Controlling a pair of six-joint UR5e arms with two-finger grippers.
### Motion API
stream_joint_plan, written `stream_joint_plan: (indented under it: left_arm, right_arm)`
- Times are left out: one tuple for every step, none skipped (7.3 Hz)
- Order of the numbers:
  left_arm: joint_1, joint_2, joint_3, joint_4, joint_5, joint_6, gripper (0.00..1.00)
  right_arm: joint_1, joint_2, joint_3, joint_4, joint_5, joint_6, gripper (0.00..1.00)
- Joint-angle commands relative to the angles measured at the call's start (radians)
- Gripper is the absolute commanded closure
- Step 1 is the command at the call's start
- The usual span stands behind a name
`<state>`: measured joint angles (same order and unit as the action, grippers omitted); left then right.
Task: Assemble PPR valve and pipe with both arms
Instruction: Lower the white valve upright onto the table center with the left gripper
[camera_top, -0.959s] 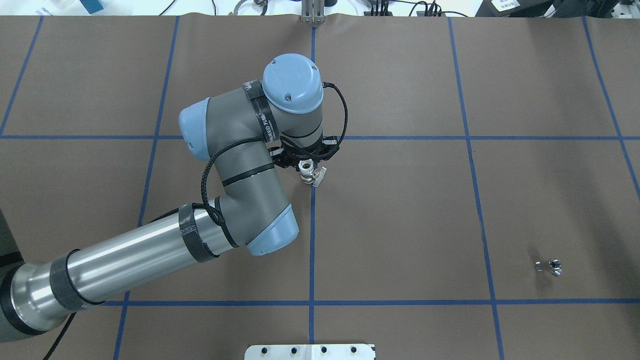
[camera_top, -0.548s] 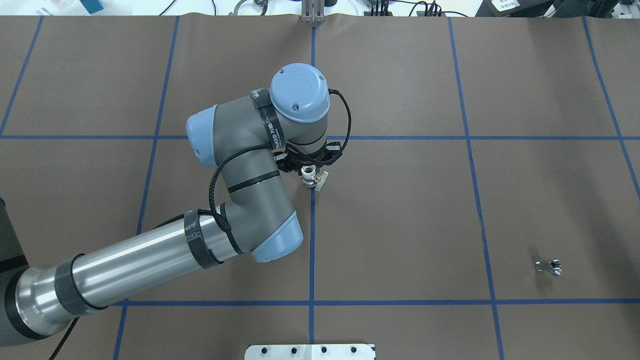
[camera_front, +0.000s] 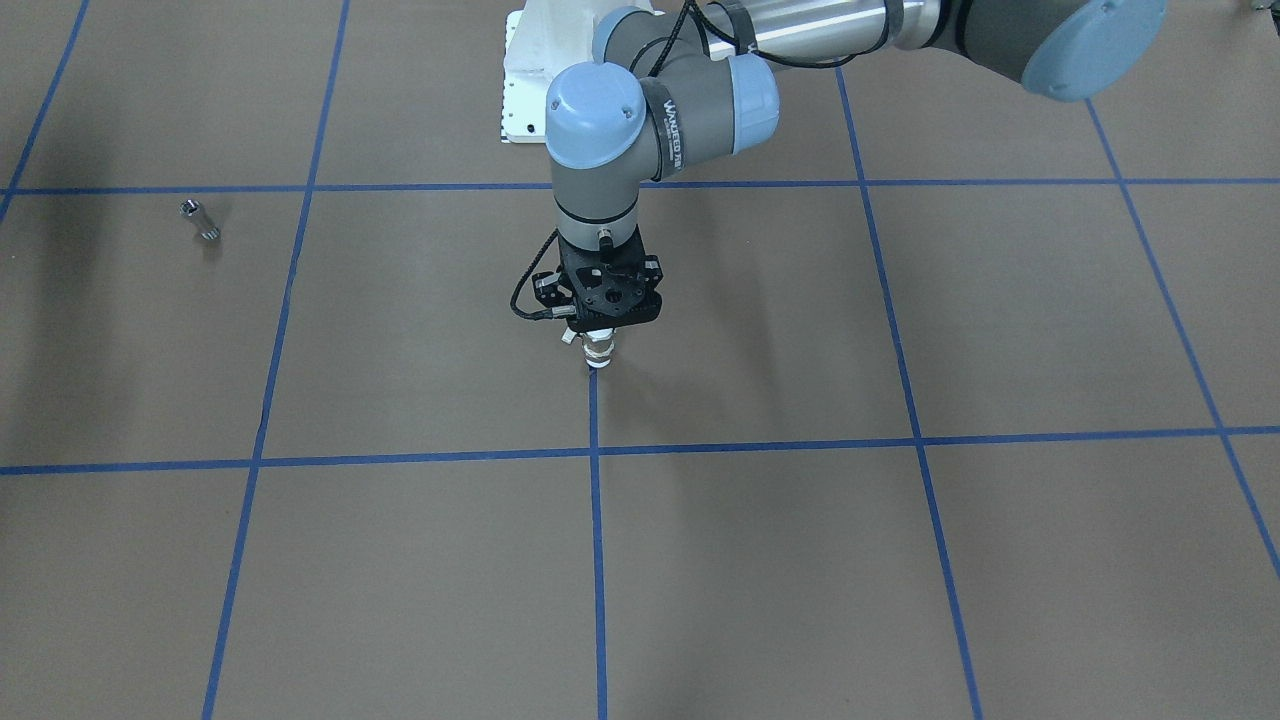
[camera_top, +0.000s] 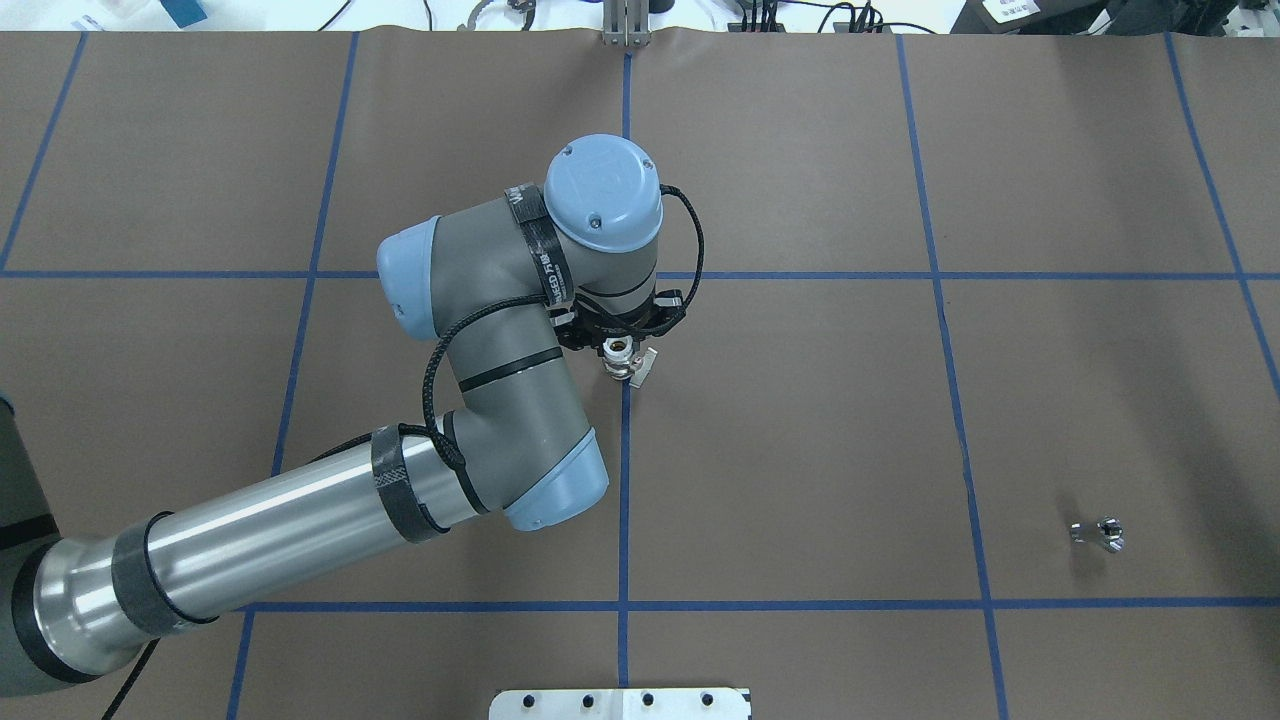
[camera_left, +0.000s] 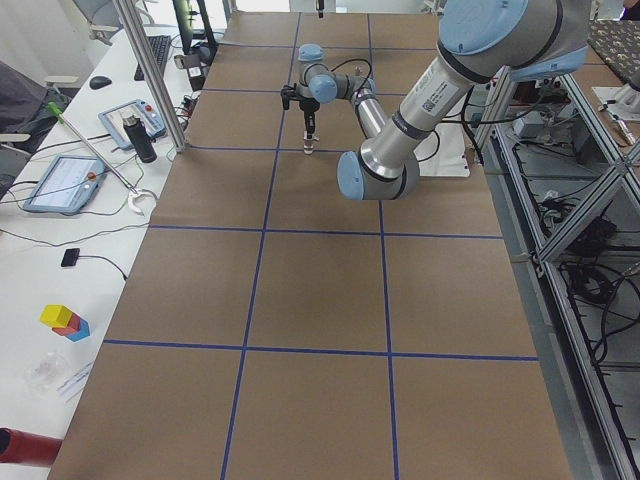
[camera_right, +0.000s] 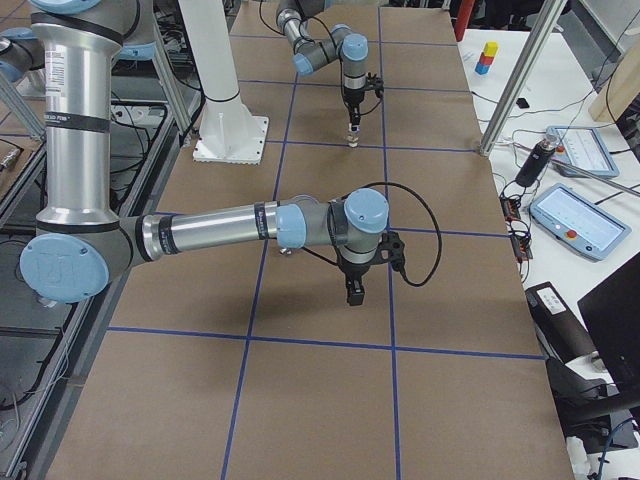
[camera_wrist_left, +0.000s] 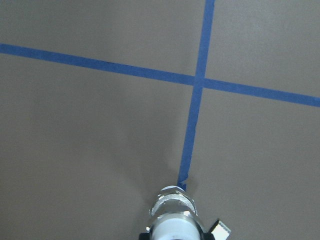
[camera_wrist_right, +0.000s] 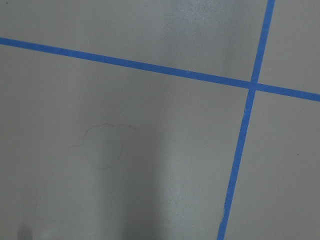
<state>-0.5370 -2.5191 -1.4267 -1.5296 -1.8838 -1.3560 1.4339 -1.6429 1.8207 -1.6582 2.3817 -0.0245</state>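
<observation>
My left gripper (camera_front: 598, 332) points straight down over the table's middle and is shut on the PPR valve (camera_front: 598, 351). The valve stands upright, its lower end at or just above the brown table where a blue tape line ends. Its top opening and side lever show in the overhead view (camera_top: 625, 360), and its white end and metal band in the left wrist view (camera_wrist_left: 174, 220). The pipe (camera_top: 1096, 535) lies alone on the table far to the robot's right, also in the front-facing view (camera_front: 200, 220). My right gripper (camera_right: 354, 296) hangs above the table, seen from the right side and at the edge of the left view; I cannot tell its state.
Blue tape lines (camera_top: 625, 500) grid the brown table. The white pedestal base (camera_front: 525, 90) stands at the robot's side. Tablets and small items lie on the side desks (camera_left: 60, 180) (camera_right: 575, 215), with an upright metal post (camera_right: 515, 85) beside the table edge.
The left arm's wrist has shifted slightly right and lowered, bringing the held valve down toward the table. The pipe has not moved.
</observation>
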Motion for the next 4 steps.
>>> stream_joint_plan:
  left_arm:
    - [0.0, -0.009, 0.002, 0.006, 0.0, 0.0, 1.0]
    - [0.0, -0.01, 0.0, 0.006, 0.0, 0.0, 1.0]
    - [0.0, -0.009, 0.002, 0.006, 0.0, 0.0, 1.0]
    - [0.0, -0.01, 0.006, 0.006, 0.0, 0.0, 1.0]
  right_arm:
    - [-0.003, 0.0, -0.001, 0.0, -0.003, 0.0, 0.01]
    - [-0.004, 0.0, -0.003, 0.0, -0.009, 0.0, 0.01]
    - [-0.004, 0.0, -0.003, 0.0, -0.009, 0.0, 0.01]
    - [-0.004, 0.0, -0.003, 0.0, -0.009, 0.0, 0.01]
